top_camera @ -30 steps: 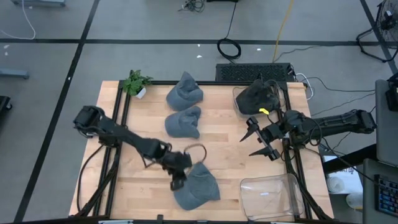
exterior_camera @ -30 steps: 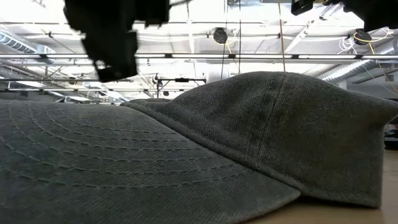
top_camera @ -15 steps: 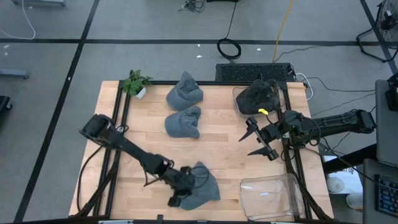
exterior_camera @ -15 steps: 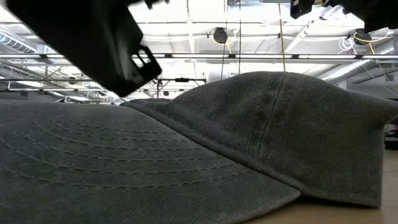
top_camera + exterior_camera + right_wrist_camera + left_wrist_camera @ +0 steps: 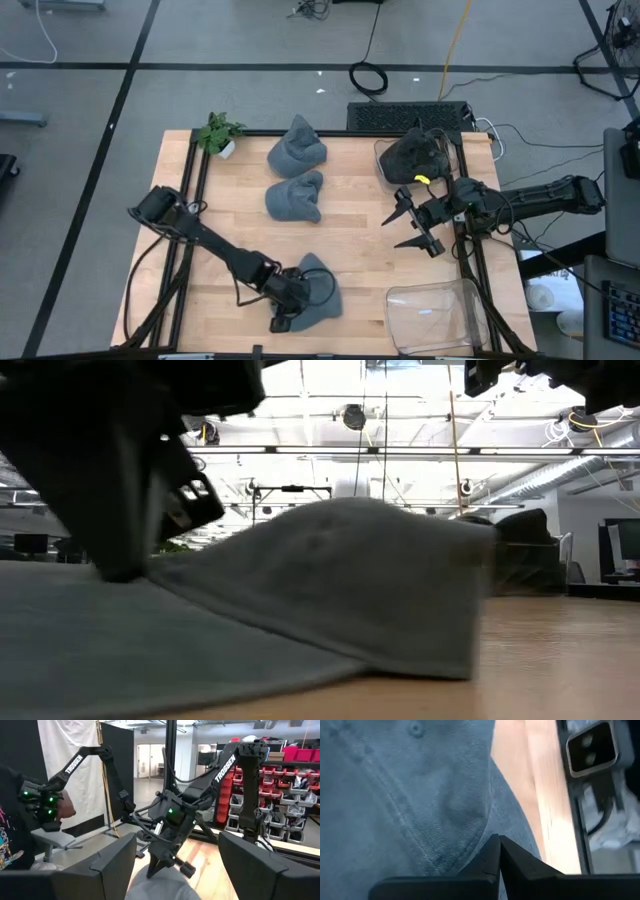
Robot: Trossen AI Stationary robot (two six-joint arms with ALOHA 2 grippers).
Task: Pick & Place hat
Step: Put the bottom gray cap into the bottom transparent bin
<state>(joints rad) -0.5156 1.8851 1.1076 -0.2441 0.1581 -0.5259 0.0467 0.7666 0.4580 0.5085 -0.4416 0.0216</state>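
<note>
Left pincer [image 5: 283,316] is low at the bottom centre of the high view, clamped together on the brim side of the grey hat [image 5: 312,300]. In the left wrist view the two dark fingers [image 5: 496,860] meet with hat cloth [image 5: 410,795] pinched at their tips. The hat lies on the desk [image 5: 240,250] very near the lower edge, with only a thin strip of bare wood between it and the rail. In the low view the hat [image 5: 340,590] fills the lower left, its brim flat on the wood and the left arm's dark body pressing down at the left.

Right pincer [image 5: 413,222] hangs at the right-centre of the high view, fingers spread wide, nothing between them. The right wrist view shows its own fingers [image 5: 112,865] well apart, looking across toward the left arm.

Two other grey hats [image 5: 296,172] sit upper centre, one above the other, touching or nearly so. A dark hat in a clear bin [image 5: 412,155] is at the upper right. An empty-looking clear bin [image 5: 430,318] sits at the lower right corner, just beside the desk's right rail. A small plant [image 5: 218,133] marks the upper left corner.

Open wood: a broad band across the centre, between the grey hats above and the held hat below, and the whole left-centre stretch.

A person's hand with a controller [image 5: 42,802] shows at the left of the right wrist view, beyond the desk.
</note>
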